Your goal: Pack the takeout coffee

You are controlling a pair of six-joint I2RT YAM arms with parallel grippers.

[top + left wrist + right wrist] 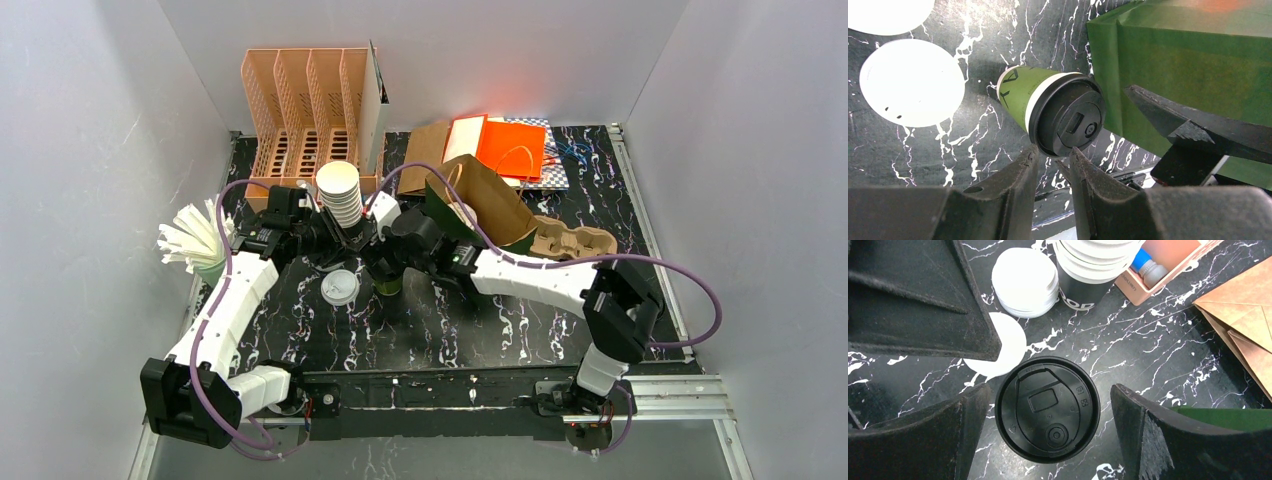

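The takeout coffee (1047, 408) is a green paper cup with a black plastic lid, standing upright on the black marble table. It also shows in the top view (389, 286) and the left wrist view (1048, 107). No single plain white cup is in view. My right gripper (1050, 410) is open directly above the cup, one finger on each side of the lid, touching neither side. My left gripper (1053, 155) is just left of the cup, its fingers a narrow gap apart and empty, tips close to the lid's rim.
A green-lined paper bag (1188, 60) lies open right of the cup (490, 195). Loose white lids (339, 287) and a tall stack of white cups (340, 195) stand to the left. A cardboard cup carrier (572, 240), a peach rack (310, 110) and white straws (195, 240) surround them.
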